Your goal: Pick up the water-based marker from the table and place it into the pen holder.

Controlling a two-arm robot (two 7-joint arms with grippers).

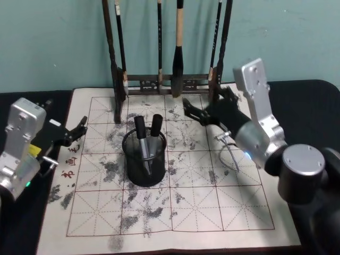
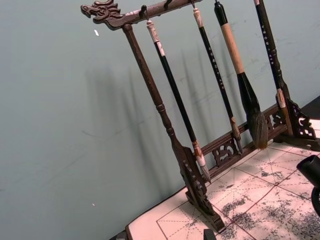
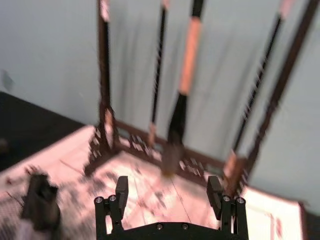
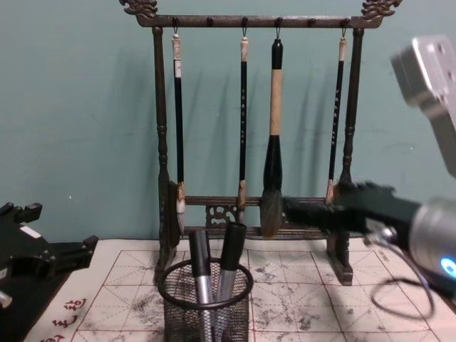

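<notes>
From where I sit, the small round black wire-mesh pen holder stands near the middle of the whitish felt mat with red grid lines and grey ink stains, and two grey-bodied, black-capped water-based markers already stand in it, long axes close to upright, caps leaning slightly apart. I see no marker lying loose on the mat, so I judge the placing done.

My right gripper hangs over the mat beyond the holder and to its right, just in front of the tall dark wooden brush rack — its fingers are spread with nothing between them. The holder lies back toward me and to the left of that claw, near but not touching. My left gripper sits at the mat's left edge, fingers parted and empty, about level with the holder's rim.

The right arm is the nearer of the two — any retreat should lift clear of the hanging brushes first
</notes>
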